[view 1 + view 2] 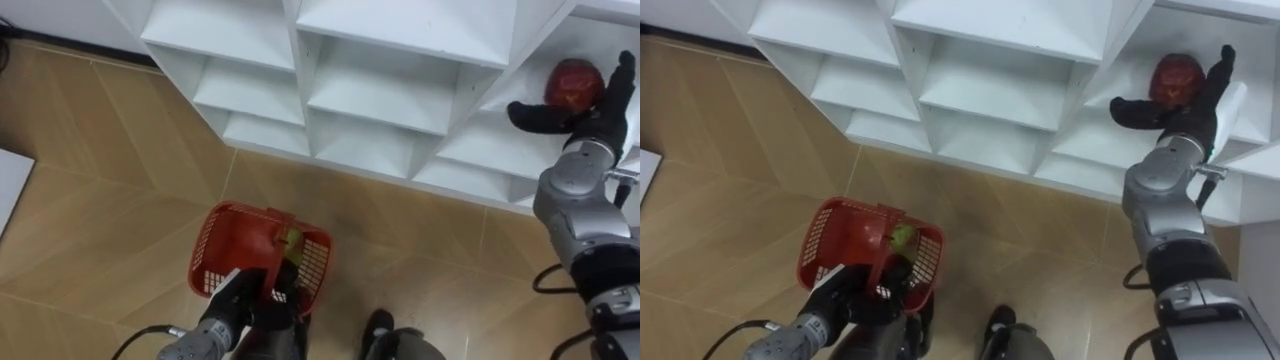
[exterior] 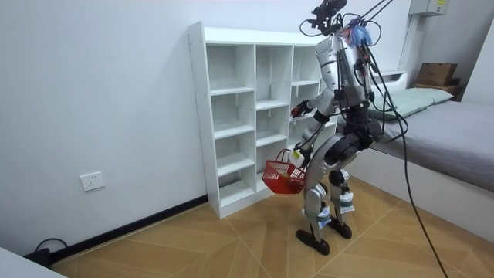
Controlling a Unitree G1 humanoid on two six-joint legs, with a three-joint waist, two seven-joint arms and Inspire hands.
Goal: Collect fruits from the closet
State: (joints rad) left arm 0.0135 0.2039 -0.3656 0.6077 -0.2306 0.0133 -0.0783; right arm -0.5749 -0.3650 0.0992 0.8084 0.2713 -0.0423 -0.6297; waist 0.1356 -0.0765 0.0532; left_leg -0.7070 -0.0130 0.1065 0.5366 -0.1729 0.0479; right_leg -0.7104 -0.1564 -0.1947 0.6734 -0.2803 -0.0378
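Observation:
A dark red fruit [image 1: 573, 84] lies in a compartment at the right of the white closet [image 1: 398, 108]. My right hand [image 1: 592, 120] reaches into that compartment, open, with the thumb left of the fruit and the fingers straight up along its right side. Down at my left, my left hand [image 1: 258, 296] is shut on the handle of a red mesh basket [image 1: 222, 248] that hangs above the floor. A green fruit [image 1: 293, 240] lies inside it beside something red. In the room view I stand close before the closet [image 2: 231, 116], basket [image 2: 284, 176] at knee height.
The other closet compartments in sight hold nothing. Wooden floor runs beneath the basket, with a white flat thing [image 1: 10, 185] at the far left edge. A bed [image 2: 455, 147] stands behind me in the room view.

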